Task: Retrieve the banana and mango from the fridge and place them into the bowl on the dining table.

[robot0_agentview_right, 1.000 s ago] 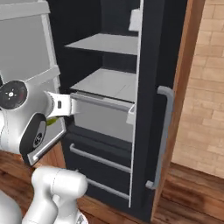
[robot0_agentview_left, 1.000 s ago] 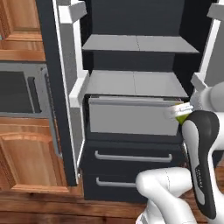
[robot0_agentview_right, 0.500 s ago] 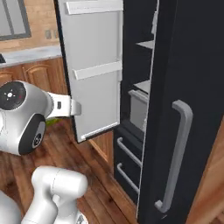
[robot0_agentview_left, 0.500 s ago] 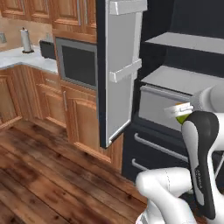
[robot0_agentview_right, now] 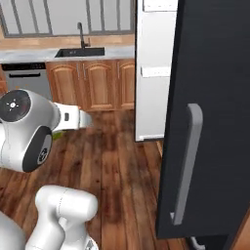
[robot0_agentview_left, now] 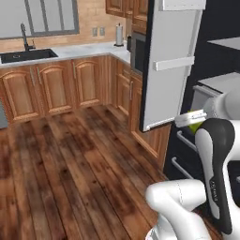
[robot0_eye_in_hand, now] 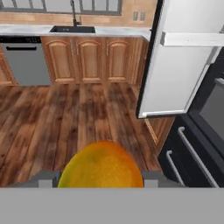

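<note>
A smooth, egg-shaped yellow-green mango [robot0_eye_in_hand: 101,165] flushed with orange sits clamped between the 2 fingers of the white arm's gripper [robot0_eye_in_hand: 100,177], closed on the fruit from either side and carried in the air above the dark wooden plank floor [robot0_agentview_left: 70,159]. In the left base view the mango [robot0_agentview_left: 195,120] shows as a sliver of green at the end of the hand [robot0_agentview_left: 191,118], just in front of the tall black fridge [robot0_agentview_left: 220,70]. The fridge's left door [robot0_agentview_left: 169,65], grey-white on its inner face with moulded shelf rails, stands swung wide open; 2 black lower drawers with silver bar handles [robot0_eye_in_hand: 192,153] sit below the open compartment. The open right door carries a long silver bar handle [robot0_agentview_right: 187,161]. Beyond the floor, brown wooden cabinets [robot0_eye_in_hand: 92,61] run along the far wall under a pale counter [robot0_agentview_left: 70,50], with a dark sink and tall tap [robot0_agentview_right: 80,49] set under a window and a grey dishwasher front [robot0_eye_in_hand: 24,65] beside them.
</note>
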